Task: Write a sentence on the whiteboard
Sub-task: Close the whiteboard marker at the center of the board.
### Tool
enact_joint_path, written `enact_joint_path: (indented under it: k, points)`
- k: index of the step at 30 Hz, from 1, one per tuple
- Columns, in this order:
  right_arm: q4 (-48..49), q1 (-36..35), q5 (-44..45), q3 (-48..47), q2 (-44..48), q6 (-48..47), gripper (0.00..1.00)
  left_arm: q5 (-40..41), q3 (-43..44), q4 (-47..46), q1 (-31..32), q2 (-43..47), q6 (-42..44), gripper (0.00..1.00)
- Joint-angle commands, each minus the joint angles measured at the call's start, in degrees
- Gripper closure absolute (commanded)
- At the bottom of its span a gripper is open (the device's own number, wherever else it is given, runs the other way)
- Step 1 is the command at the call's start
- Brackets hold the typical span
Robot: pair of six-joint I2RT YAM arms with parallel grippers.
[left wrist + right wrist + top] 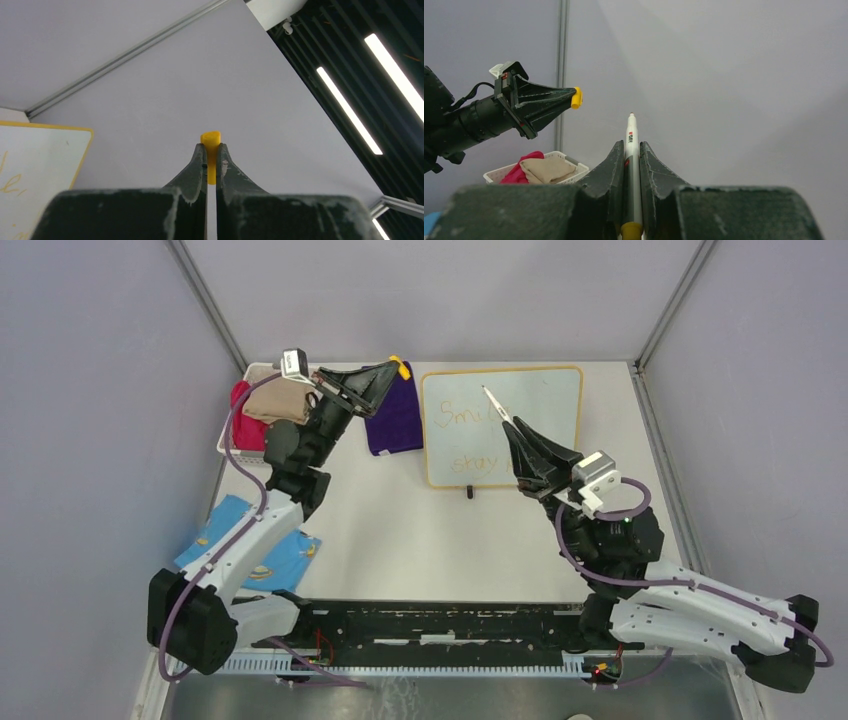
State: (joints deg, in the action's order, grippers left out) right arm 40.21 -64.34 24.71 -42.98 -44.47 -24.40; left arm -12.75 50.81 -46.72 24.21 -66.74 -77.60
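Nearest you, a blue cloth (268,562) with a planet print lies flat on the tabletop (420,540), under the left arm's forearm.

Your right hand (510,426) is closed most of the way on a marker (495,403), with both fingers (616,165) pressed against the barrel. The barrel runs up between the fingers, its yellow end back in the palm and its uncapped tip out front. In the right wrist view the tip (631,116) stands against the grey wall. From the top view it overlaps the whiteboard's upper line, and I can't tell whether it touches.

The whiteboard (550,390) sits at the far centre-right of the tabletop, yellow-framed, with one black foot showing at its near edge. I can't tell how it's tilted. The sentence (468,410) is thin orange writing in two lines. "Smi" reads on top and "stay" below, and your right hand and marker cover the rest.

Your left hand (393,368) is fully closed, pinching a yellow cap (401,368) at the fingertips. The cap's end pokes out past the tips. The hand is raised left of the board's top-left corner, over a purple cloth (397,418) that lies just beside the board.

At far left is a white basket (224,440) with a beige cloth (275,400) on top of a pink one (246,420).
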Motion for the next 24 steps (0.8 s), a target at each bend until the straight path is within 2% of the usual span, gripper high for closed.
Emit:
enact_joint_path:
  k: [1, 8, 12, 18, 24]
  points:
    - [2.35, -0.71, -0.88, -1.13, 1.33, 0.4, 1.0, -5.07, 5.39, -8.1, 0.05, -0.9, -6.24, 0.98]
    - [6.1, -3.15, -6.66, -1.04, -1.12, 6.57, 1.0, 0.09, 5.17, -3.56, 2.77, 1.45, -6.93, 0.98]
    - [9.18, -7.65, -3.66, -1.63, -3.08, 1.67, 1.0, 3.31, 6.14, 1.54, 4.26, 3.33, -5.81, 0.98]
    - [10.68, -12.88, -0.76, -3.86, -6.42, -4.1, 1.0, 2.91, 7.51, 2.11, 6.71, 3.68, -6.14, 0.98]
    - [12.02, -14.67, 1.27, -3.86, -7.46, -4.33, 1.0, 3.22, 6.69, 2.49, 8.72, 4.63, -5.28, 0.98]
